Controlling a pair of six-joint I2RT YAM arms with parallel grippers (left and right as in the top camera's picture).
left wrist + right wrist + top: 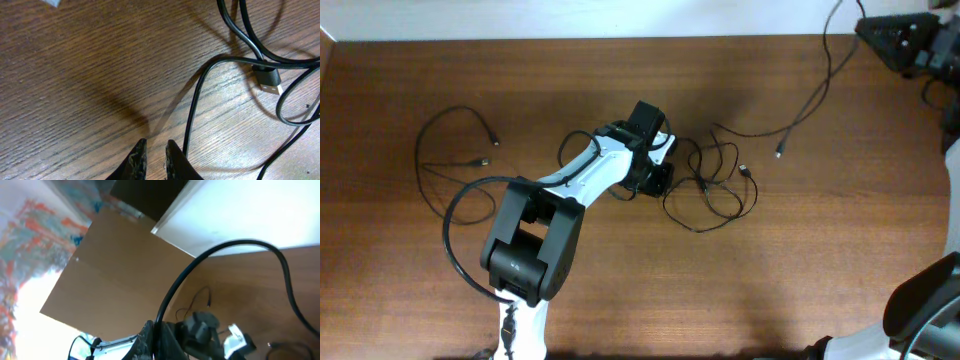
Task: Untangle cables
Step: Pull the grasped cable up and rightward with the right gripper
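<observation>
A loose tangle of thin black cables lies at the table's middle. My left gripper stands at the tangle's left edge. In the left wrist view its fingertips are nearly together, with a narrow gap that shows bare wood. One cable runs just outside the right finger, and a USB plug lies further off. At the far right corner, my right gripper is shut on a separate cable that trails down to the table. The right wrist view shows that cable pinched between the jaws.
Another thin cable with its plug lies looped at the left of the table. The left arm's thick black cable loops beside its base. A brown board stands beyond the table in the right wrist view.
</observation>
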